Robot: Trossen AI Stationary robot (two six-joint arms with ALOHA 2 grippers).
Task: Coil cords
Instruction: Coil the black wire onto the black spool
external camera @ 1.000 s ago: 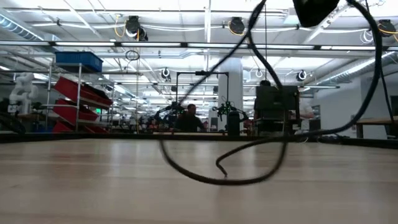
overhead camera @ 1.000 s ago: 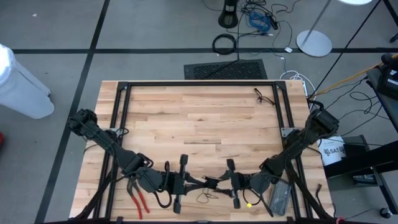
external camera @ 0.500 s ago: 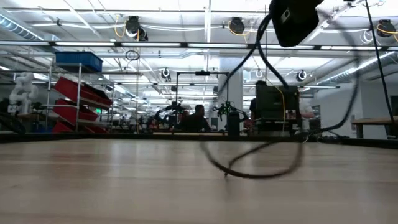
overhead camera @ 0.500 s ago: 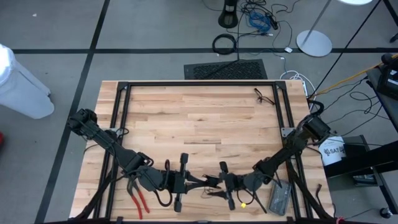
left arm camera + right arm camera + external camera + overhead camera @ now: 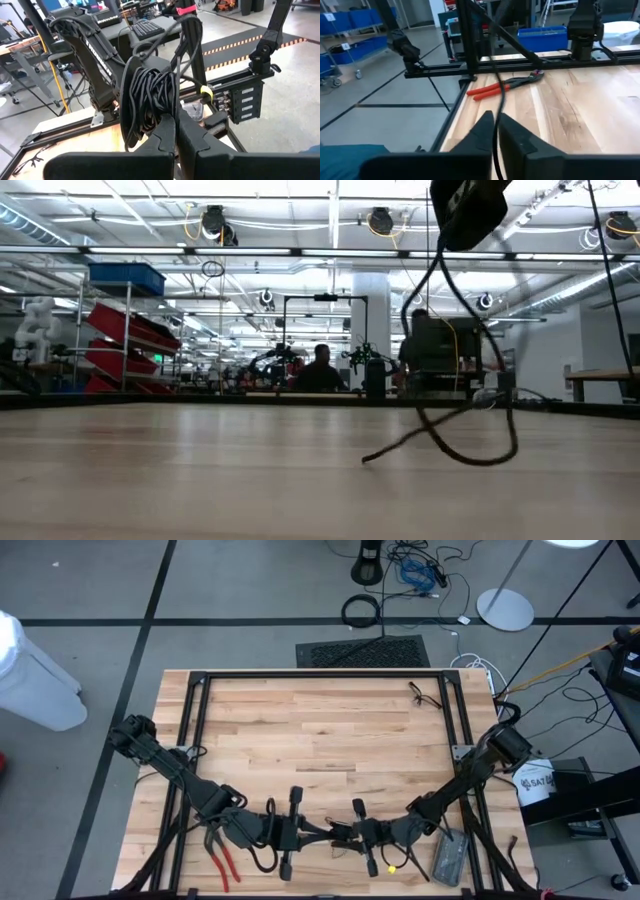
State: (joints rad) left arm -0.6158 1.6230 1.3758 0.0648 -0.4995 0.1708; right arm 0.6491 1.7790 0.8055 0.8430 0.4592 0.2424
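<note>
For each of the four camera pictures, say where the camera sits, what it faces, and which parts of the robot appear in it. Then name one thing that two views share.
High view: above the table, looking straight down; both arms, left gripper and right gripper meeting at the near edge.
Low view: at table-top height, facing the room; a dark gripper part at the top, cord hanging from it.
Left wrist view: on the left arm; its fingers shut on the coiled cord.
Right wrist view: on the right arm; its fingers around the cord.
Shared: the red-handled pliers, high and right wrist.

Wooden table (image 5: 320, 730) with red-handled pliers (image 5: 226, 860), grey see-through plastic box.
</note>
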